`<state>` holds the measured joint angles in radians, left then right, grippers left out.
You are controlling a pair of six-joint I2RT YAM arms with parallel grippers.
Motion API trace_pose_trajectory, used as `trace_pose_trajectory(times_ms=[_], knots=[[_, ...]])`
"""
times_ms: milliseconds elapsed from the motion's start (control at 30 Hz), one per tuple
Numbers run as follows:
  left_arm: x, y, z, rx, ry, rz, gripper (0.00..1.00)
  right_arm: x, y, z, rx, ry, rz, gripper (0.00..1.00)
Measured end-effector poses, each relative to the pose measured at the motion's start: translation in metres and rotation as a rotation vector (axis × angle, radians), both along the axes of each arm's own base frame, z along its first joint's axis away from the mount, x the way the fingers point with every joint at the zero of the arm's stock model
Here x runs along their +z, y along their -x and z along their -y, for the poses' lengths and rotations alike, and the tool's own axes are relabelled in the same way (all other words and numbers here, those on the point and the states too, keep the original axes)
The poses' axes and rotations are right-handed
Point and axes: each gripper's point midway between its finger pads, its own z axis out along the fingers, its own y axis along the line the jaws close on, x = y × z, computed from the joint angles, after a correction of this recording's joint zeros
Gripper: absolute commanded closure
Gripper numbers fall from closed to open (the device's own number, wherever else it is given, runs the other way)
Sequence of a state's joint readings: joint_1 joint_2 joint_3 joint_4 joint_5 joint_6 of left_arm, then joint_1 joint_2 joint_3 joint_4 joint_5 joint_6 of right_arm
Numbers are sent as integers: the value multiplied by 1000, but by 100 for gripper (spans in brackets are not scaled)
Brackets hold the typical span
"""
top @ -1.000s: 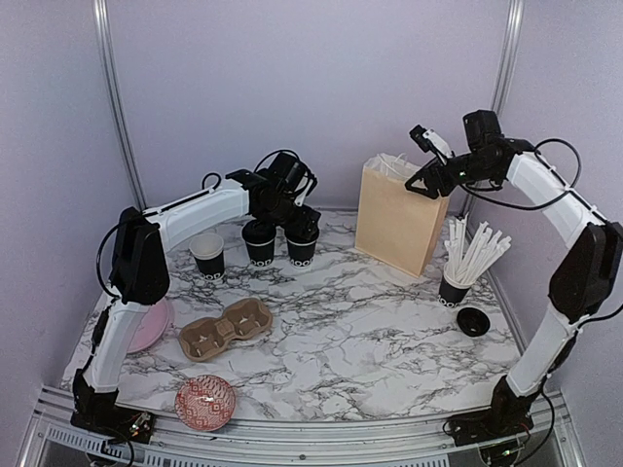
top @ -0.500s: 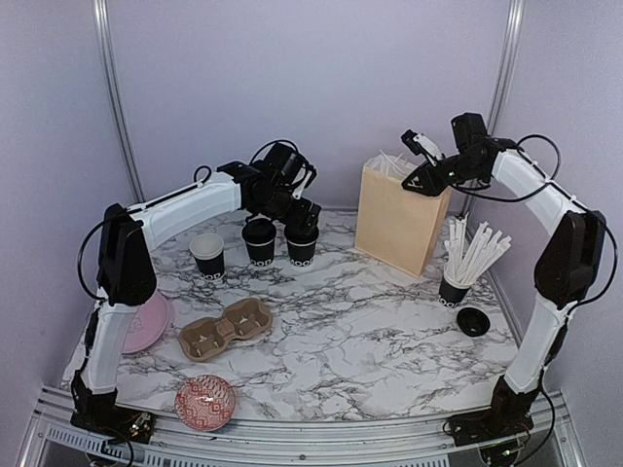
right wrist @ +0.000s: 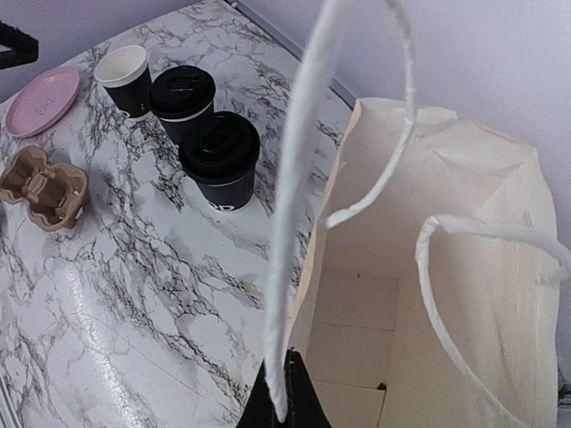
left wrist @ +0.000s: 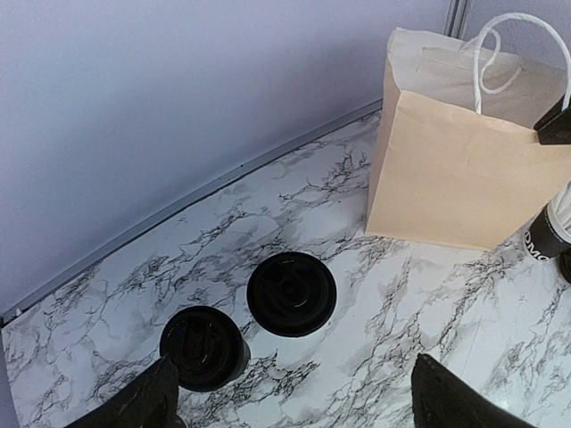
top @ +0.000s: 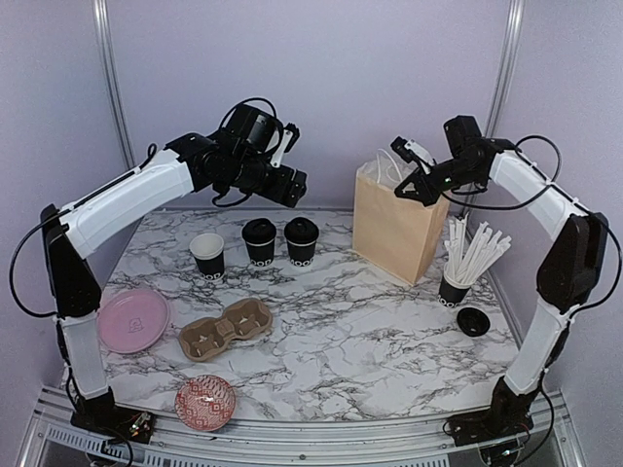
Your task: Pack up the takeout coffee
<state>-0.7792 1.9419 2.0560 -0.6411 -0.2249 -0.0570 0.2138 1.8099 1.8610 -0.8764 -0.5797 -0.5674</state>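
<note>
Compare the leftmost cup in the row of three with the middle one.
The leftmost cup has no lid, its white inside showing; the middle cup wears a black lid. The leftmost cup stands at the row's end; the middle cup stands between two others. Both are black and upright.

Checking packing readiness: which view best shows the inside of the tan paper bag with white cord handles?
Right wrist: it looks down into the tan paper bag, visible floor bare, right gripper shut on the bag's paper rim. Top external and left wrist show only its outside and the upper part of its inside.
</note>
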Motion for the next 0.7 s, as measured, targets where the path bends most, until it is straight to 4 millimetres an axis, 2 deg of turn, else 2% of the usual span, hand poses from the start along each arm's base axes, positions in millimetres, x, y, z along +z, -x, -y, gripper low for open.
trace_pose_trajectory(times_ms=[167,333,433,533,700], knots=[[9,8,-16,28,-9,19,10,14,38,-30,108,8,34,100],[21,15,-30,55,-12,44,10,42,80,-47,222,-10,90,100],[28,20,-39,71,-12,56,12,51,106,-55,301,-8,110,100],[28,26,-49,84,-18,55,13,47,135,-63,386,5,99,100],[14,43,-70,107,-58,25,13,26,183,-73,515,40,41,100]])
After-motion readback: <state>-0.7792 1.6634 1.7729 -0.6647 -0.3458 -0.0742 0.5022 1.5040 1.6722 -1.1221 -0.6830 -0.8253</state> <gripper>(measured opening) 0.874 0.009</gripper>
